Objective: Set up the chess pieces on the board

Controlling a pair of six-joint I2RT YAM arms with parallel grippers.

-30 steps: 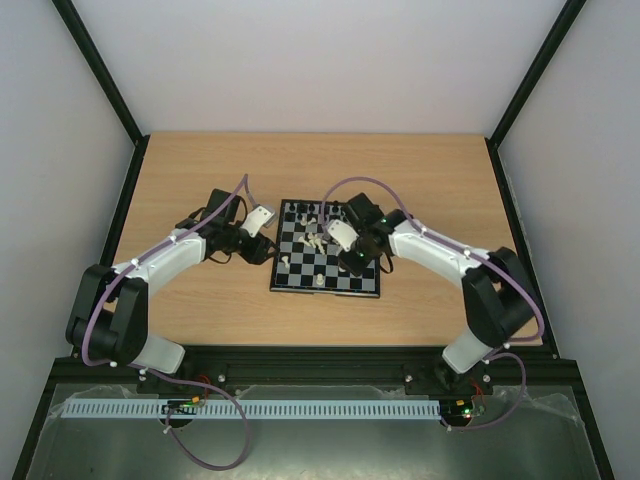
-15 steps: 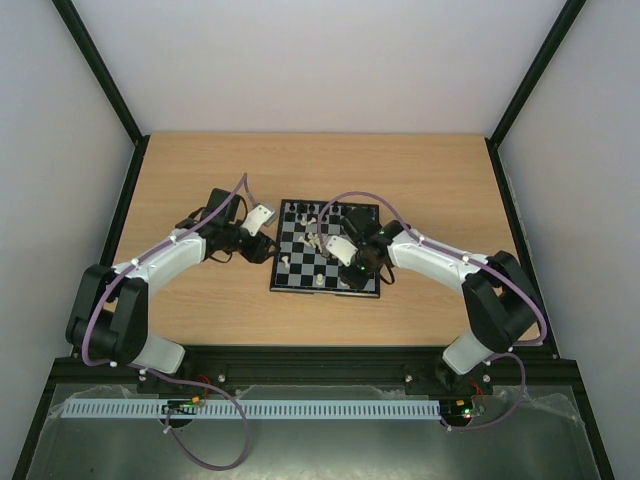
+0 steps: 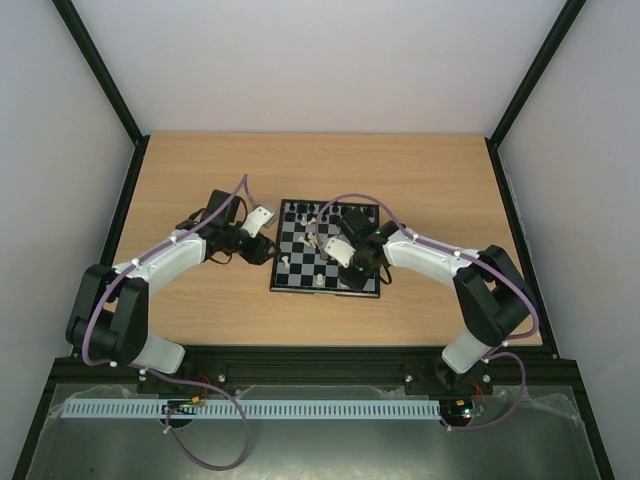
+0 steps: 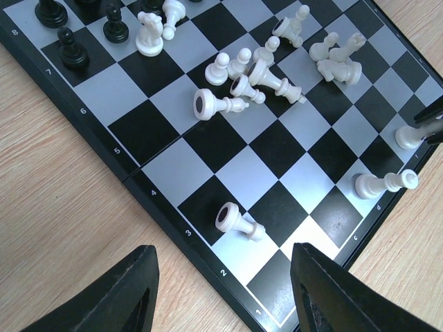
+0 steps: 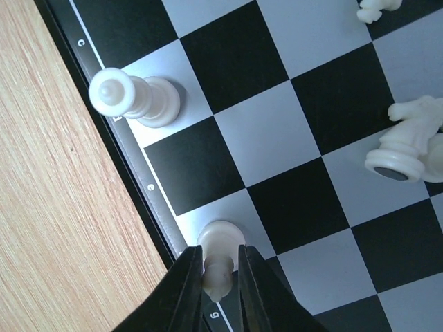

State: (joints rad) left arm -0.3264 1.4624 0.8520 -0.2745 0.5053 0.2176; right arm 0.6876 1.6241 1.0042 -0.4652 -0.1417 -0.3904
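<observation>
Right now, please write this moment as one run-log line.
left gripper: open, empty, at board left edge | right gripper: flanks upright white piece, near edge, grip unclear

The board (image 4: 246, 176) is checkered in black and pale grey-white, with a thin black border carrying white letters and numbers. Cream-white chess pieces (image 4: 216, 105) lie across the middle of the frame, black pieces (image 4: 72, 47) at upper left. The table (image 4: 55, 228) is light wood-grain; the left gripper (image 4: 223, 249) is black

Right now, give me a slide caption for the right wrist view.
Right gripper straddles a white piece on the board edge row, a second white piece nearby.
</observation>
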